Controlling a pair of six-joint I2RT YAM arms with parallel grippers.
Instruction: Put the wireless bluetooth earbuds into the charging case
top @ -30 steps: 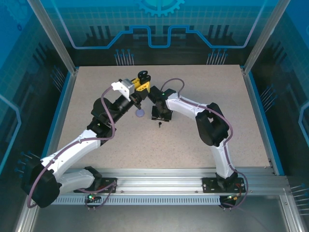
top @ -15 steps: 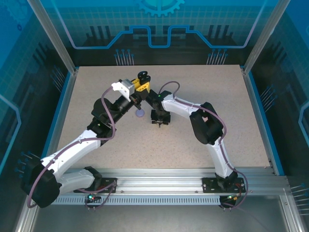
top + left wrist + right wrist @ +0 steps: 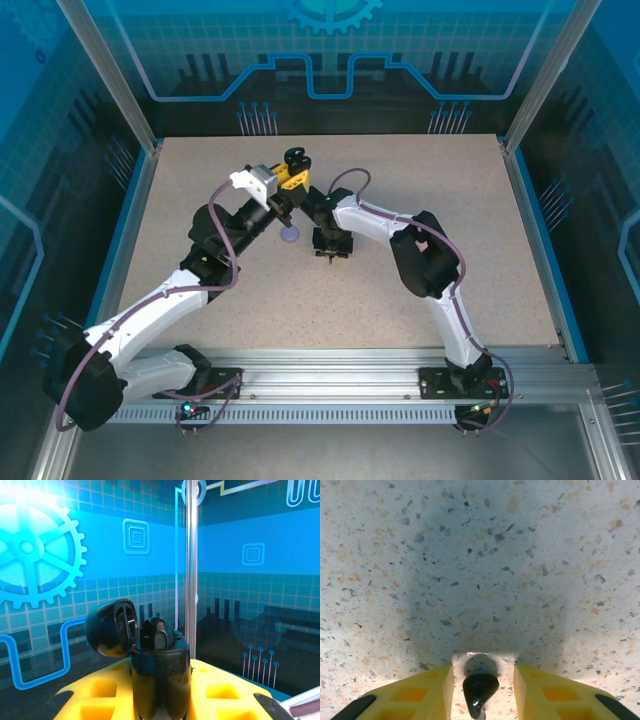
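- Left end effector (image 3: 161, 692): clenched on the black case (image 3: 160, 670), which stands upright between the yellow fingers (image 3: 95, 700) and is held raised above the tabletop (image 3: 450, 200).
- Lid (image 3: 112, 627): hinged open and tipped back to one side, so the mouth of the case is exposed and ready to receive.
- Case contents: a dark rounded shape (image 3: 155, 635) sits at the mouth. It cannot be told whether this is an earbud already seated or part of the case.
- Right end effector (image 3: 483, 670): pointing straight down at the tabletop, with its jaws parted on either side of the black earbud (image 3: 479, 687). There is a gap on each side, so it is not yet gripped.
- Black earbud: lying on the tabletop between the right fingers, in front of the raised case and a little to its right as seen from the top camera.
- Lavender round piece (image 3: 289, 234): resting on the tabletop between the two arms, below the held case. It is probably a second case, but too small to confirm.
- Progress, as a judgement: early to middle.
  - The case is picked up and opened, and the right arm is lined up on one earbud.
- Left to do, as a judgement:
  - close on the black earbud and lift it;
  - carry it across to the open case and seat it in its slot;
  - deal with any further earbuds the same way.
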